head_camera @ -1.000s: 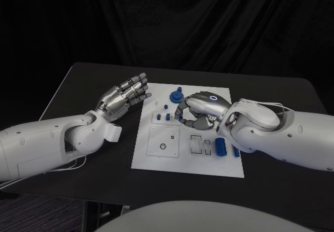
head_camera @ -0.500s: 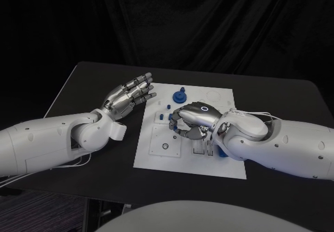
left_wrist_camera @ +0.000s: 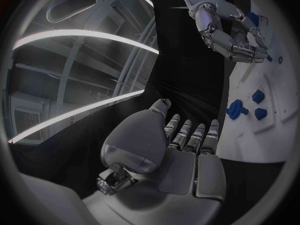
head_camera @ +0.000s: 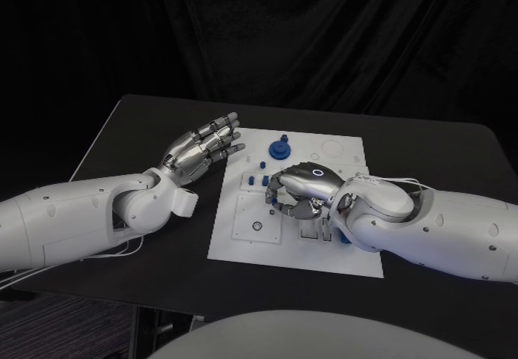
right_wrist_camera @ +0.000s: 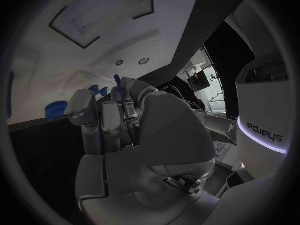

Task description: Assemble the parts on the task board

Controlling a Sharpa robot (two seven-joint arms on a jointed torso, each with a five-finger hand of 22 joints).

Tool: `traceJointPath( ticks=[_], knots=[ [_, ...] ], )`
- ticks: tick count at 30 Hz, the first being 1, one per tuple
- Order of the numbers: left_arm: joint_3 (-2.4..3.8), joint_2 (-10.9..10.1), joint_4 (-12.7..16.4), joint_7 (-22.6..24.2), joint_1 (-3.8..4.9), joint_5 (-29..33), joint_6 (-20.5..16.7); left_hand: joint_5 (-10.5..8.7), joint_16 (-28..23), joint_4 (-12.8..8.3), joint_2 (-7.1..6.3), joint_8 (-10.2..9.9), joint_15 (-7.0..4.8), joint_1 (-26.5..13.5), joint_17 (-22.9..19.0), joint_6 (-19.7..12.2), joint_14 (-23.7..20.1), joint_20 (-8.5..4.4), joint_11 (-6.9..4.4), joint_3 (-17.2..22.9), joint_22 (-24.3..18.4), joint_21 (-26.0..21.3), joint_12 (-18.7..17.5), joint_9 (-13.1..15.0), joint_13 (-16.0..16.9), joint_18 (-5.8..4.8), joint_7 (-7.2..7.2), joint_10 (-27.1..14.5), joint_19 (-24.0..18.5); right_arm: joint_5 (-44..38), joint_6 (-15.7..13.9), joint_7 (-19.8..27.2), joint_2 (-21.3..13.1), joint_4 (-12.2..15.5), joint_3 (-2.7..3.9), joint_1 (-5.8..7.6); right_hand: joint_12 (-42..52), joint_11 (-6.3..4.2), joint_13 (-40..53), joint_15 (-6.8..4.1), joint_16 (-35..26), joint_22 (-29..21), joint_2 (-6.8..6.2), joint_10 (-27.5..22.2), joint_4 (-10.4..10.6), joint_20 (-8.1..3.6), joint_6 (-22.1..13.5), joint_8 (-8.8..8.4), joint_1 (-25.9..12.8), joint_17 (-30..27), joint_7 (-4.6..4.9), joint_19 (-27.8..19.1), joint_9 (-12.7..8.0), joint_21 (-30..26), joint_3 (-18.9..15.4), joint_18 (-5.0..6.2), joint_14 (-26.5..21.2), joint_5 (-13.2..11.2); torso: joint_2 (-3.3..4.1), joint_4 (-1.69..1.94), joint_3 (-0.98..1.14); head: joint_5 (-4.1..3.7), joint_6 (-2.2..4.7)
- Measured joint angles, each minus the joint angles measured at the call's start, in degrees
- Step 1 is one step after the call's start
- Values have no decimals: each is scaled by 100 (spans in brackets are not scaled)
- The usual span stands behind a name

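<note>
The white task board (head_camera: 243, 247) lies mid-table. My right hand (head_camera: 301, 191) hangs over its middle with fingers curled in. In the right wrist view a thin blue part (right_wrist_camera: 117, 79) stands up between the fingertips (right_wrist_camera: 128, 92), pinched there. A blue gear-like part (head_camera: 280, 149) stands at the board's far edge, and small blue pegs (head_camera: 254, 180) sit left of the right hand. My left hand (head_camera: 200, 149) hovers beside the board's far left edge, fingers spread and holding nothing; its palm (left_wrist_camera: 181, 160) faces back toward me.
A longer blue part (head_camera: 343, 238) lies on the board by my right wrist. A square plate with holes (head_camera: 256, 218) takes up the board's near left. Bare black table (head_camera: 151, 112) lies left of the board and beyond it.
My right hand has drawn back from the board's far part to its middle, fingers still curled. The left hand has stayed open beside the board.
</note>
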Motion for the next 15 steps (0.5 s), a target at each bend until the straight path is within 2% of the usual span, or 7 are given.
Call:
traceJointPath(
  ticks=[15],
  knots=[
    [0, 26, -43, 1, -21, 0, 85, 0, 23, 17, 0, 0, 20, 0, -1, 0, 21, -21, 2, 61, -1, 22, 0, 0, -1, 1, 0, -2, 20, -12, 2, -41, 53, -88, 1, -140, -12, 0, 3, 0, 0, 0, -1, 0, 0, 0, -21, 0, -1, 6, 21, 0, 0, 0, 0, 0, 0, 0, -6, 3, -5, 21, 0]
  ],
)
